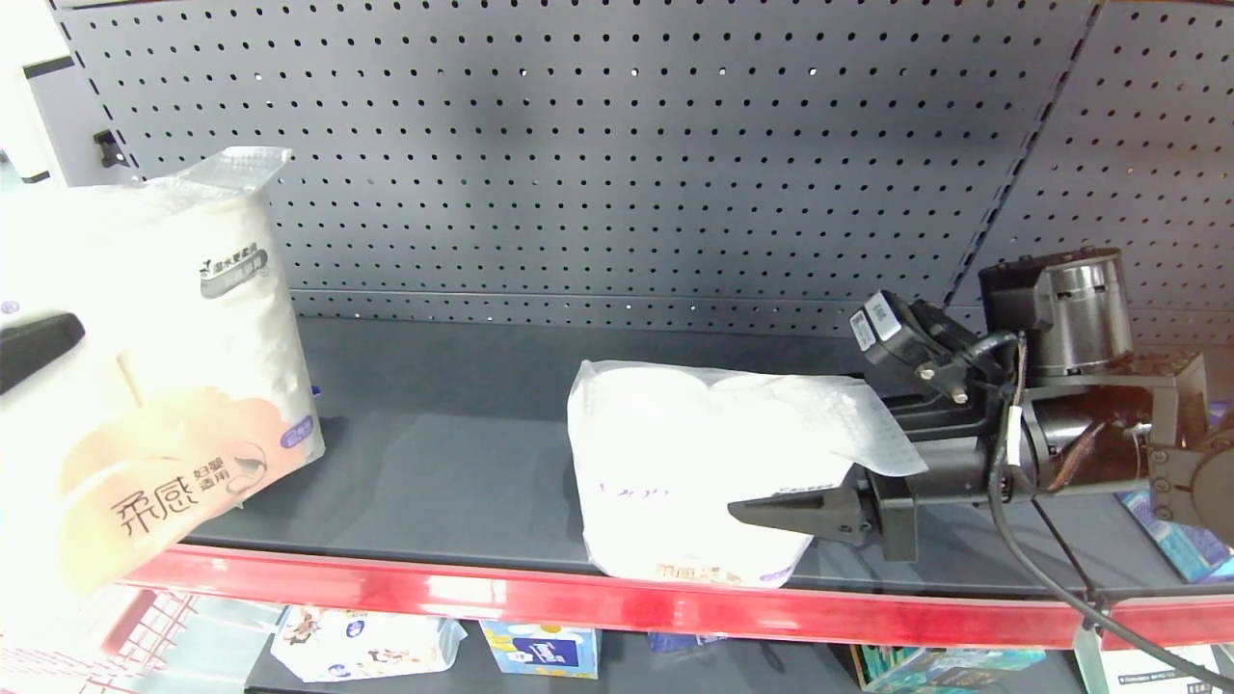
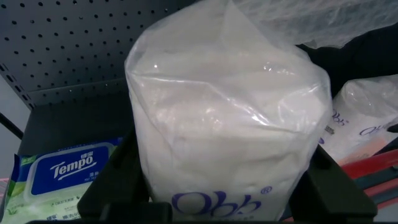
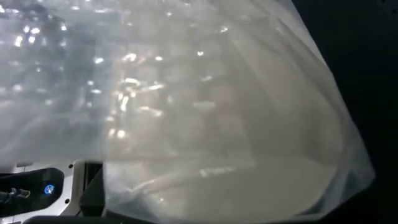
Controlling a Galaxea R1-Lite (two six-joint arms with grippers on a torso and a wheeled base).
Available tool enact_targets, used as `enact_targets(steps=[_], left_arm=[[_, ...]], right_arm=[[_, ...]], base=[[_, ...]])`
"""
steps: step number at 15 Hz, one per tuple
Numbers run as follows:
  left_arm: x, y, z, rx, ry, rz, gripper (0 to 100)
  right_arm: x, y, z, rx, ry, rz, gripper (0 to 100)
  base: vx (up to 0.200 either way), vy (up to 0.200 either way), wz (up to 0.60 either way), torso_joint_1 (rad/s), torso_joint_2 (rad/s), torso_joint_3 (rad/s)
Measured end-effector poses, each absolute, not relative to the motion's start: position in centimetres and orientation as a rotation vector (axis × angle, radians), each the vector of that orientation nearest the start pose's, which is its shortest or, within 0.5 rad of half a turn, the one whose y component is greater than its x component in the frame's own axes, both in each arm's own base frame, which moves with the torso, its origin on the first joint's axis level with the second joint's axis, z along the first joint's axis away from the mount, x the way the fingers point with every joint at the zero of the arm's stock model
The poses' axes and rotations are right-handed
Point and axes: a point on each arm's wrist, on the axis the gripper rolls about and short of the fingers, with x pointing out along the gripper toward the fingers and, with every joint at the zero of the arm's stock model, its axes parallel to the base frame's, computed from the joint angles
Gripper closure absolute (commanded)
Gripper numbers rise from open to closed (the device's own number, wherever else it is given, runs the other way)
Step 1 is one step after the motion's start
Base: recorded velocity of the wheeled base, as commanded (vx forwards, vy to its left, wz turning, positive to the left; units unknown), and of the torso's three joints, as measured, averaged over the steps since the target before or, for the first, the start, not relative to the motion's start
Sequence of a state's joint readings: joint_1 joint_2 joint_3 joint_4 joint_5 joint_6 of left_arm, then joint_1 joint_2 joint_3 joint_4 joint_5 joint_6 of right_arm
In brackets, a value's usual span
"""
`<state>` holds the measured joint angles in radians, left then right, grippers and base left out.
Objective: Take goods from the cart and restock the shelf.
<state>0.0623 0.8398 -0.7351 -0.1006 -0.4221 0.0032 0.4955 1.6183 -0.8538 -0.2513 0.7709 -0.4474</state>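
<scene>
The left gripper (image 2: 227,186) is spread wide and closed across the lower body of a held tissue pack (image 2: 224,112), one finger on each flank. In the head view this pack hangs at the left of the frame, in front of the shelf (image 1: 463,463) and above its red rim (image 1: 482,588). It looks light and bulky. The rolls are soft and will give under squeeze, and the film wrap looks slick, with a loose flap on top. I judge the best hold is across the firm roll body, as here, never by the flap. The right gripper (image 1: 819,472) sits at the right end of a second tissue pack (image 1: 689,463), which rests low and centre on the shelf. Whether it clamps that pack I cannot tell.
</scene>
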Motion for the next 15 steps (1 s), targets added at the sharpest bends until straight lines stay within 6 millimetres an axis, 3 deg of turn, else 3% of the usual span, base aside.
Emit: enact_targets(steps=[5, 11, 15], left_arm=[[8.4, -0.4, 27.9, 0.001, 0.009, -0.371, 100], [9.0, -0.7, 28.2, -0.001, 0.018, -0.405, 100], [10.5, -0.9, 29.0, -0.003, 0.029, -0.459, 100]], right_arm=[[23.4, 14.2, 18.6, -0.288, 0.273, 1.318, 0], [21.6, 10.4, 19.0, -0.265, 0.275, 1.205, 0], [17.1, 7.0, 19.4, -0.234, 0.245, 1.113, 0]], base=[[0.000, 0.000, 0.00, 0.000, 0.00, 0.000], [0.000, 0.000, 0.00, 0.000, 0.00, 0.000], [0.000, 0.000, 0.00, 0.000, 0.00, 0.000]])
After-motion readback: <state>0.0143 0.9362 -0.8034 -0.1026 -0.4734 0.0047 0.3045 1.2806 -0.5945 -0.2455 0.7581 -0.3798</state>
